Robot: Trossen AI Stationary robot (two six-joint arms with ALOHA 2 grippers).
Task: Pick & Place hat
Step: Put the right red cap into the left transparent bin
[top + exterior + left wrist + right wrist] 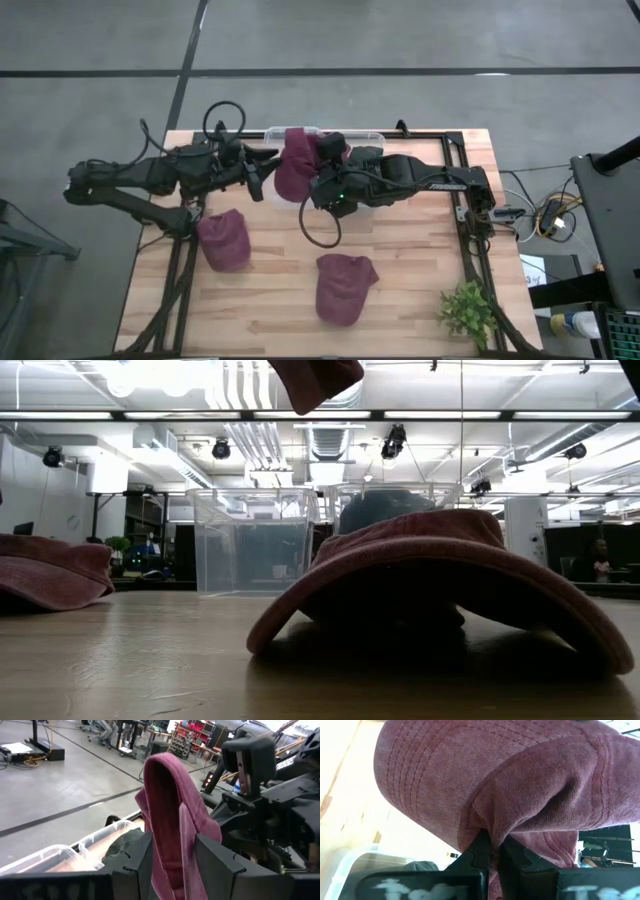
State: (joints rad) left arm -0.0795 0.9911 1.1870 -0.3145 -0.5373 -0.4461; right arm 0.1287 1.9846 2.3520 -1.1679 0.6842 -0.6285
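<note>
Only the right gripper's fingers pinch the maroon hat (293,165) hanging over the clear bin (372,137) at the desk's (400,300) far edge, so close the left gripper on it too, centre it over the opening, then release left gripper (262,182) and right gripper (322,180) together.

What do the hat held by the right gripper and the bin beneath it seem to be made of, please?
The hat looks like soft, matte maroon woven cloth, probably cotton: rows of stitching show and it folds limply. The bin looks like clear, glossy hard plastic: the room shows through its walls.
</note>
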